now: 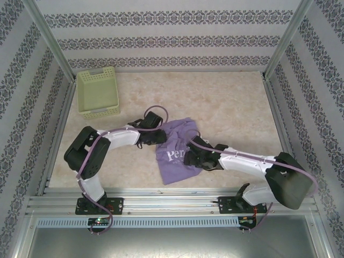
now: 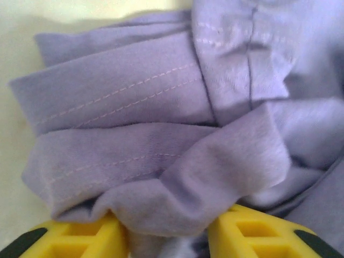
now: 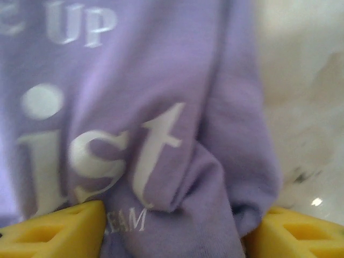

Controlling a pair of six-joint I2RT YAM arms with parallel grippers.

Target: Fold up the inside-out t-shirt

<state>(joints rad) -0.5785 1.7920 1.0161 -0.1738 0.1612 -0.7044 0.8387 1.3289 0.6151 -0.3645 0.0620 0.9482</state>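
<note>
The inside-out t-shirt (image 1: 174,158) lies rumpled on the table (image 1: 231,102) between the two arms, white lettering up. It is soft, light, limp cotton, likely to sag and slide over itself, so it is best taken at a stitched hem or seam rather than mid-panel. The left gripper (image 2: 167,234) stands part open with a bunched hem fold filling the gap, and the right gripper (image 3: 174,228) stands wider astride a ridge of printed cloth; whether either truly pinches cannot be told this close.
</note>
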